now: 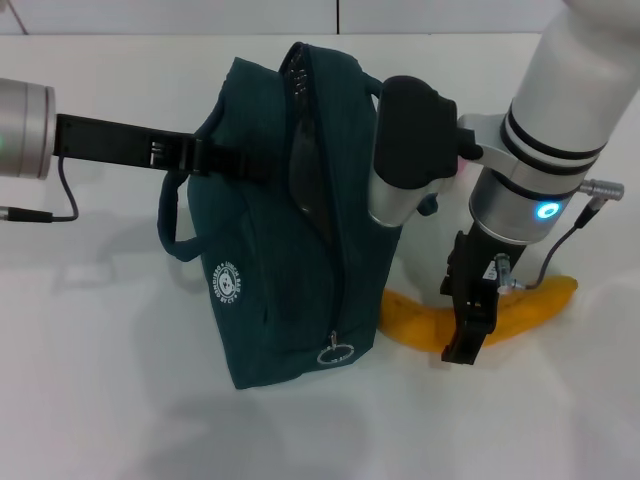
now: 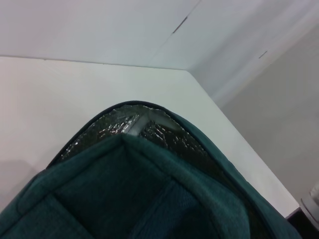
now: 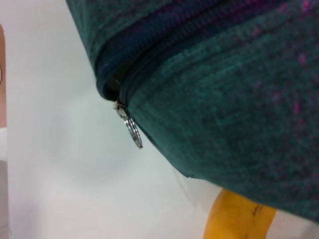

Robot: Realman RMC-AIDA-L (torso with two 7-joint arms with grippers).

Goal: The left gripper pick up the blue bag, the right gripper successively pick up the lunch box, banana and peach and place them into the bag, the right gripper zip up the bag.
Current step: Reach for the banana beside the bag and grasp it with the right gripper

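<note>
Right gripper (image 1: 466, 345): nearest to me in the head view, black claw pointing down at the table just right of the bag, over the banana — I can't tell whether its fingers are apart or together.
Banana (image 1: 520, 310): lying flat on the white table (image 1: 100, 400), curved, one end tucked in beside the bag's lower right corner; my right wrist view catches that yellow end (image 3: 234, 219) poking out from under the fabric.
Blue bag (image 1: 280, 230): standing upright mid-table, round white logo (image 1: 230, 283) facing my left side, zipper mostly open along the top.
Zipper pull (image 1: 336, 352): metal ring hanging low at the bag's front end — clear of the fabric in the right wrist view (image 3: 132, 130).
Left gripper (image 1: 215, 160): reaching in from my left, fingers clamped on the bag's upper edge by the handle.
Silver lining (image 2: 124, 124): visible inside the mouth from my left wrist view.
</note>
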